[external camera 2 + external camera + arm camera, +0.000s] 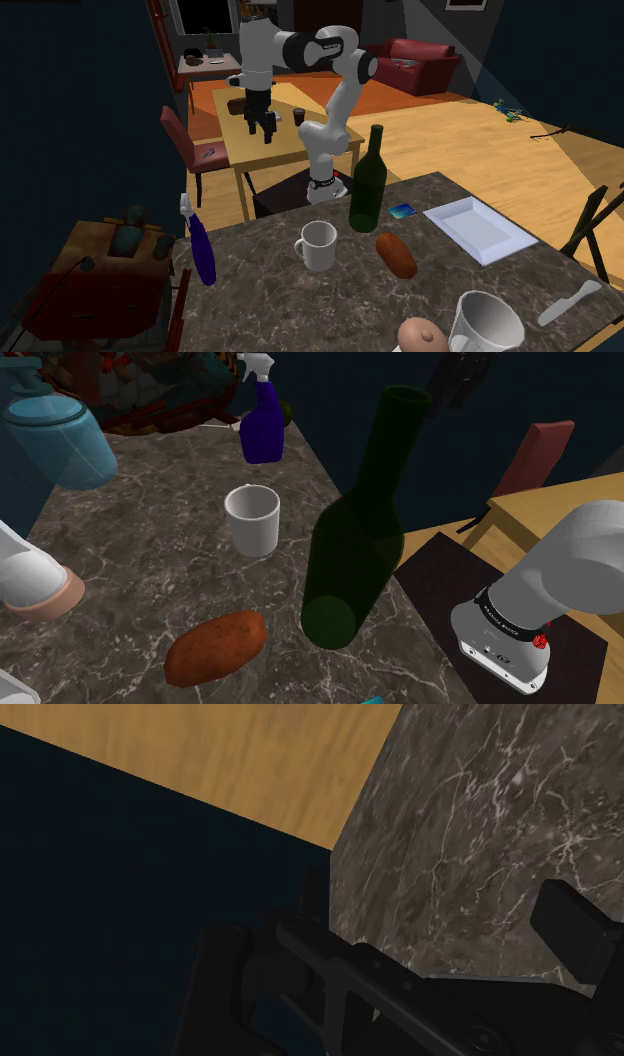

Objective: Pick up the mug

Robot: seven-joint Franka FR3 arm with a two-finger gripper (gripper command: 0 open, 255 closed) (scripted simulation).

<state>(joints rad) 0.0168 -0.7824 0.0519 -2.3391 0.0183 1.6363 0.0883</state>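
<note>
Shoulder view: plain white mug (251, 520) (upright)

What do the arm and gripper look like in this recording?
White, rounded arm with dark joints; the black band near its base carries small unreadable lettering, with a red spot beside it. The gripper is all black, two blocky fingers.

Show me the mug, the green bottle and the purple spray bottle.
mug (251, 530), shoulder view, outer wall.
green bottle (352, 542), shoulder view, wide body.
purple spray bottle (263, 434), shoulder view, purple body.
</note>
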